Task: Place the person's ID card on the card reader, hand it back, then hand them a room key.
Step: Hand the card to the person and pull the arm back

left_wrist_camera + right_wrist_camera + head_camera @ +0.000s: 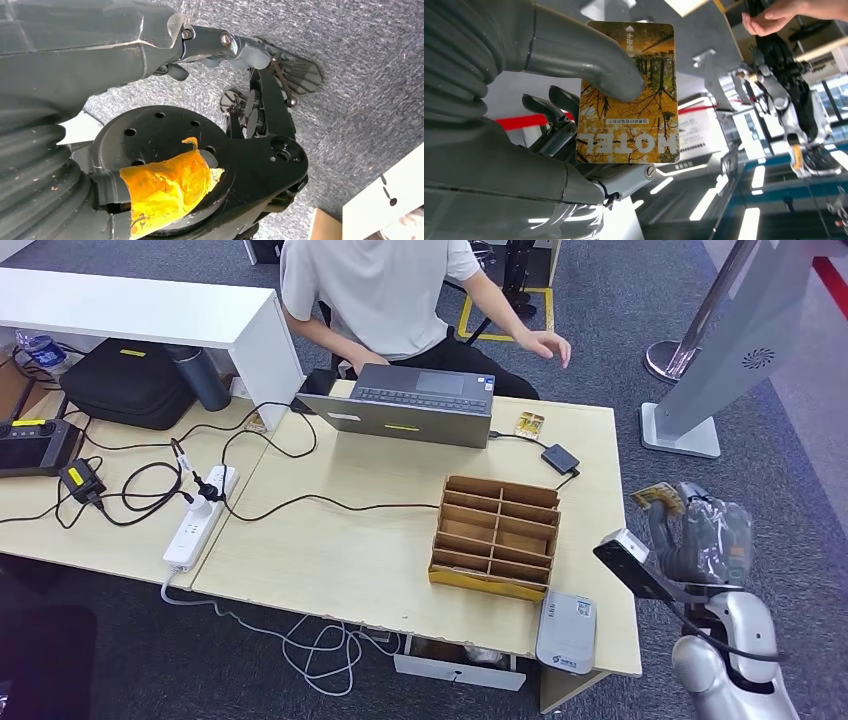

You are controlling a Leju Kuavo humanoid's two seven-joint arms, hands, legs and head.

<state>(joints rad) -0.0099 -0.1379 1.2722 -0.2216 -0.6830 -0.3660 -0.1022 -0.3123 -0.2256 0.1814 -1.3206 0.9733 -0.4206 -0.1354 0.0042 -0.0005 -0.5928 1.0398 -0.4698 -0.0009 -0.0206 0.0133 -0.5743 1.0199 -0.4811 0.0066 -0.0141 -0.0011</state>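
We see the hotel room key card [626, 95] pinched by our right hand [700, 535], fingers [549, 107] clamped on it, off the bench's [330, 540] right edge | person's hand [545, 343] raised beyond laptop [410, 405] | card reader [566, 632] at near edge | left fingers: cannot tell

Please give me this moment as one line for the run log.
right hand: holds hotel key card, raised beside the table | person's hand: out past laptop, apart from card | card reader: bare, near table edge
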